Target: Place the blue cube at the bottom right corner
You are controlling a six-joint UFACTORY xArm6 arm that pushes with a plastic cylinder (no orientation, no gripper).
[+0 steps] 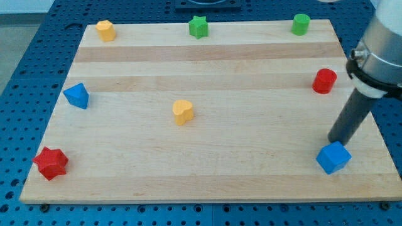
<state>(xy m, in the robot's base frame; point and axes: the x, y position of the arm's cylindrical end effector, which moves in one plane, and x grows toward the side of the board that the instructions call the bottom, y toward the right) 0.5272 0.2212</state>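
You see the blue cube (333, 157) near the bottom right corner of the wooden surface (207, 169), close to the right edge and a little above the bottom edge. My tip (336, 142) stands just above the cube in the view, at its upper edge; it seems to touch the cube, but you cannot tell this for sure. The dark rod goes up to the view's right and out of the picture. There is no claw on this arm, so it has no spread or pressed state to tell.

The other blocks are well apart from the cube. A red cylinder (325, 81) is at the right edge, above the rod. A green cylinder (301, 24), a green star (198, 27) and a yellow block (105, 30) stand along the top edge. A yellow heart-like block (183, 112) is near the middle. At the left, you find a blue triangular block (77, 95) and below it a red star (51, 162) at the bottom left corner.
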